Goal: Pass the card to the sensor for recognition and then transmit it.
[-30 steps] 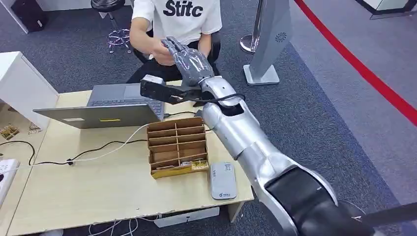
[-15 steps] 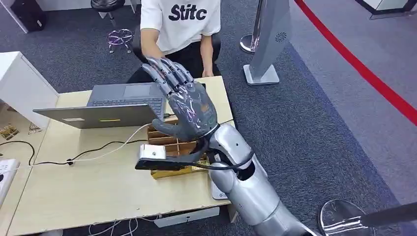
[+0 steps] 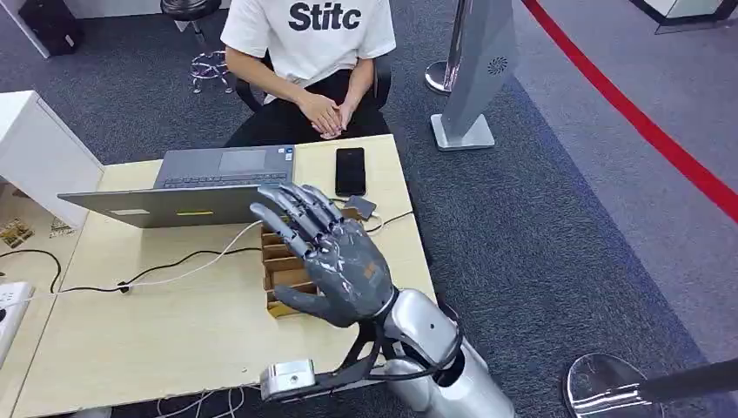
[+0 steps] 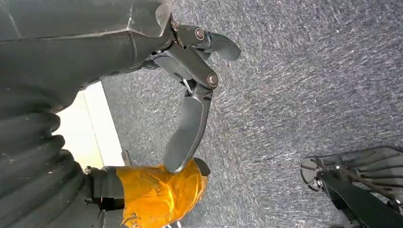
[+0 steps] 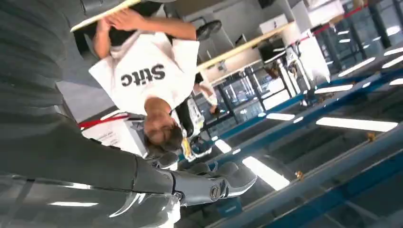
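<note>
- My right hand point(image 3: 341, 268), fingers spread and holding nothing, hangs above the wooden card organizer point(image 3: 280, 261).
- My left hand point(image 4: 190, 95), fingers apart and bare, faces grey carpet point(image 4: 309, 85).
- The card: I cannot tell where.
- Seated person's point(image 3: 309, 52) shirt reads "Stitc"; black phone point(image 3: 350, 171) lies by the laptop point(image 3: 196, 187).

Right hand point(image 5: 142, 175) (fingers point(image 5: 228, 178) spread) before person point(image 5: 147, 78)

On the surface point(image 3: 130, 340): laptop point(image 3: 187, 187) at the far left, phone point(image 3: 351, 171) just right of it, compartmented box point(image 3: 280, 261) nearer, partly behind the raised right robot hand point(image 3: 335, 266). Seated behind the surface, a person point(image 3: 309, 61). Cable point(image 3: 157, 272) trailing left from the box.
</note>
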Robot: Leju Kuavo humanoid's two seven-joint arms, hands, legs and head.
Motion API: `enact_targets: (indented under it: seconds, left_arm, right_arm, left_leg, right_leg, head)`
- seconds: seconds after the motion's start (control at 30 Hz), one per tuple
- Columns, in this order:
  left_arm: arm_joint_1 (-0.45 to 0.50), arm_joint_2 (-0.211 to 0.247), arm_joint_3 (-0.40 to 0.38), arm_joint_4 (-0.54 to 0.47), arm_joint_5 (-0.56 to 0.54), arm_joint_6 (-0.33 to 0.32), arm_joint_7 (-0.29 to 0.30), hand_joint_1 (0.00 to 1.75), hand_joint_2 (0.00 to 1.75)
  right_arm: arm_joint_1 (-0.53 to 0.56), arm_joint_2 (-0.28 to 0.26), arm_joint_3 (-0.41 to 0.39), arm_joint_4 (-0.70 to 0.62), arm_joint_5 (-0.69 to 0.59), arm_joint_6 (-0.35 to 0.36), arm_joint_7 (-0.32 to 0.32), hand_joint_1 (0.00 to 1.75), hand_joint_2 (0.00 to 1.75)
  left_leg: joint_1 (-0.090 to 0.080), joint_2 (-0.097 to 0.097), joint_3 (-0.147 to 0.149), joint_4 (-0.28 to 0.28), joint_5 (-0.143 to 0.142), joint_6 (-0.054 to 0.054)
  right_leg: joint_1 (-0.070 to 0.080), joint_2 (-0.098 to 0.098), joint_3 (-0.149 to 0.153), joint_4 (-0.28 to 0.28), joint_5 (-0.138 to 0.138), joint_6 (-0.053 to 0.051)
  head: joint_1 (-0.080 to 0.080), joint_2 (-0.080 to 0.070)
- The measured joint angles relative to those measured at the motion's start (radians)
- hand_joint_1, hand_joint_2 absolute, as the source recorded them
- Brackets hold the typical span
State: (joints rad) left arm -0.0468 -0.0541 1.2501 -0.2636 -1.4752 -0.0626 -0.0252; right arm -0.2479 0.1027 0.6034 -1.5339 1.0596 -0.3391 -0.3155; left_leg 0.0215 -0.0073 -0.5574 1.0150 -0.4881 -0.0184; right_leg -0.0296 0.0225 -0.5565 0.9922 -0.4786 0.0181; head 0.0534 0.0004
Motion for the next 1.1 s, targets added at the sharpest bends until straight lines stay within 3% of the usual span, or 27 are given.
enact_targets:
  seconds: [0.2, 0.5, 0.77, 1.1]
  left_arm:
    - [0.000, -0.004, 0.023, 0.000, 0.000, 0.006, 0.001, 0.00, 1.75]
    - [-0.001, -0.010, 0.047, 0.000, -0.003, 0.008, 0.009, 0.00, 1.75]
    - [-0.002, -0.010, 0.063, 0.000, -0.003, 0.009, 0.013, 0.00, 1.75]
    - [-0.002, -0.011, 0.079, -0.001, -0.004, 0.010, 0.014, 0.00, 1.75]
  right_arm:
    - [0.073, -0.034, 0.028, 0.030, 0.065, -0.018, 0.039, 0.00, 1.75]
    - [0.021, -0.065, 0.083, 0.237, 0.193, 0.135, 0.199, 0.00, 1.75]
    - [-0.056, -0.070, 0.135, 0.426, 0.151, 0.185, 0.203, 0.00, 1.75]
    - [-0.055, -0.085, 0.150, 0.413, 0.188, 0.158, 0.256, 0.00, 1.75]
  left_leg:
    - [0.000, 0.000, 0.000, 0.000, 0.000, 0.000]
    - [0.000, 0.000, 0.000, 0.000, 0.000, 0.000]
    - [0.000, 0.000, 0.000, 0.000, 0.000, 0.000]
    - [0.000, 0.000, 0.000, 0.000, 0.000, 0.000]
  right_leg:
    - [0.000, 0.000, 0.000, 0.000, 0.000, 0.000]
    - [0.000, 0.000, 0.000, 0.000, 0.000, 0.000]
    - [0.000, 0.000, 0.000, 0.000, 0.000, 0.000]
    - [0.000, 0.000, 0.000, 0.000, 0.000, 0.000]
  head:
    - [0.000, 0.000]
    - [0.000, 0.000]
    - [0.000, 0.000]
    - [0.000, 0.000]
